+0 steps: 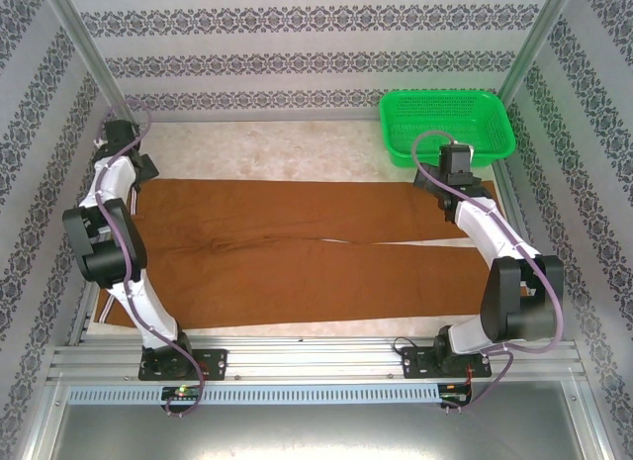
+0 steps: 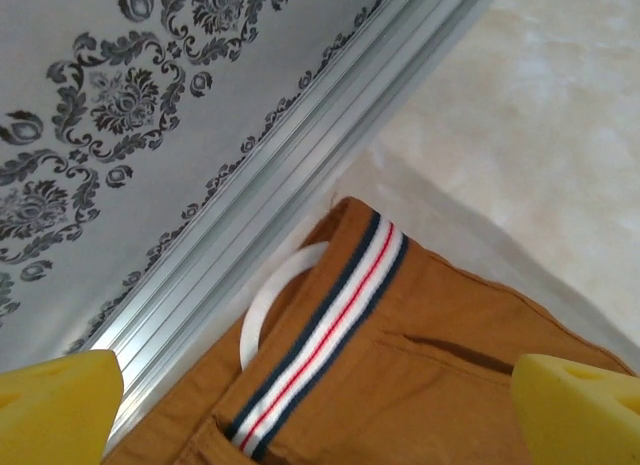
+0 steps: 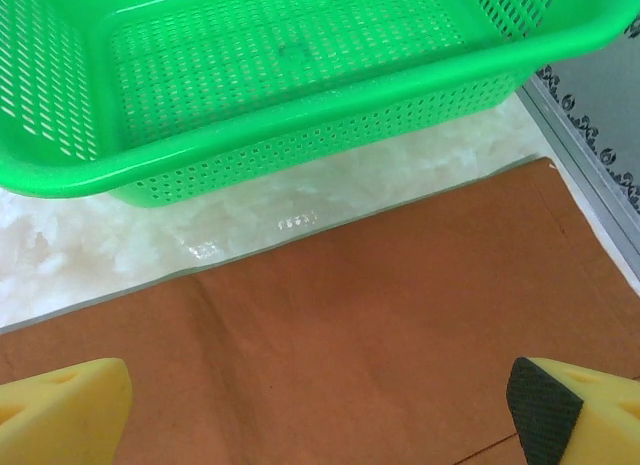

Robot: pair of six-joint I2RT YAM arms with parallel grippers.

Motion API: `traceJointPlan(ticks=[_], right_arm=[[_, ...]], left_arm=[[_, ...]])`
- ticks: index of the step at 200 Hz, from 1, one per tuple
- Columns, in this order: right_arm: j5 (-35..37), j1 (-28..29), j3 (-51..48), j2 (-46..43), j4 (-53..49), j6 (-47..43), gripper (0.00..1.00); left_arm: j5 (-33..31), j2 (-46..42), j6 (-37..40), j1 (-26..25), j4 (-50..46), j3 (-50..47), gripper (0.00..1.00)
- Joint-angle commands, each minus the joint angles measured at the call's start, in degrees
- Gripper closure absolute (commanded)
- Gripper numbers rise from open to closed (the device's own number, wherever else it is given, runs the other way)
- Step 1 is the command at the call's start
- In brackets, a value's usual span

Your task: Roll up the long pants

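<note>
The long pants [image 1: 297, 252] lie flat across the table, rust-brown, waist at the left and both legs running right. My left gripper [image 1: 127, 153] hangs open over the far waist corner. In the left wrist view its yellow fingers [image 2: 60, 410] stand wide apart above the fabric [image 2: 420, 385], where a blue, white and red striped band [image 2: 330, 320] and a curved white piece [image 2: 258, 320] show. My right gripper [image 1: 450, 178] hovers open over the far leg near its end. The right wrist view shows its fingers [image 3: 60, 415] spread above bare cloth [image 3: 380, 315], holding nothing.
A green mesh basket [image 1: 445, 96] stands at the back right, just beyond the right gripper, its rim [image 3: 300, 113] close ahead. An aluminium rail [image 2: 300, 155] and patterned wall run beside the waist at the left. Pale tabletop [image 1: 277, 148] lies behind the pants.
</note>
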Motion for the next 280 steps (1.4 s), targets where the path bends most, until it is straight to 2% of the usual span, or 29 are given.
traceJointPlan(ticks=[1, 32, 77, 115, 133, 162, 182, 185, 186, 212, 232, 257, 280], right_arm=[[-0.44, 0.03, -0.14, -0.3, -2.12, 2.38, 0.02], [1.98, 0.33, 1.56, -0.49, -4.54, 2.41, 0.02], [2.72, 0.53, 0.74, -0.53, -4.14, 3.07, 0.02], [3.13, 0.58, 0.22, 0.79, -3.98, 3.61, 0.02], [3.41, 0.58, 0.5, 1.54, -3.89, 3.8, 0.02], [4.42, 0.52, 1.68, 2.86, -4.16, 4.59, 0.02], [4.51, 0.52, 2.89, 3.89, -4.54, 5.19, 0.02], [4.49, 0.44, 2.97, 3.96, -4.57, 5.26, 0.02], [4.48, 0.48, 2.99, 3.99, -4.57, 5.27, 0.02], [6.38, 0.45, 3.92, 4.44, -5.04, 5.18, 0.02], [12.81, -1.1, 5.79, 5.67, -7.51, 6.59, 0.02], [8.31, -6.13, 9.54, 7.17, -11.36, 10.81, 0.02], [8.21, -8.05, 11.52, 8.33, -12.57, 12.29, 0.02]], left_arm=[[3.72, 3.12, -2.12, 2.76, -3.26, 4.89, 0.0], [11.8, 11.25, -2.02, 4.9, -7.61, 14.25, 0.01], [22.95, 21.46, -0.59, 5.46, -12.13, 24.98, 0.04], [22.49, 23.93, -0.19, 5.42, -13.44, 26.77, 0.08], [21.72, 24.13, 0.71, 5.54, -14.07, 26.45, 0.2], [19.68, 23.32, 0.96, 5.56, -14.05, 24.43, 0.54], [18.81, 21.99, 1.02, 5.53, -13.75, 22.86, 0.84], [18.65, 21.88, 1.16, 5.54, -13.79, 22.81, 0.98], [18.61, 21.87, 1.19, 5.56, -13.87, 22.81, 1.0], [15.95, 17.91, 0.35, 5.53, -11.26, 19.08, 1.0], [15.83, 15.5, -0.72, 5.57, -10.96, 17.75, 1.0], [13.6, 11.77, -2.05, 5.53, -10.44, 15.33, 1.0], [12.58, 7.61, -2.17, 5.56, -8.55, 12.39, 1.0]])
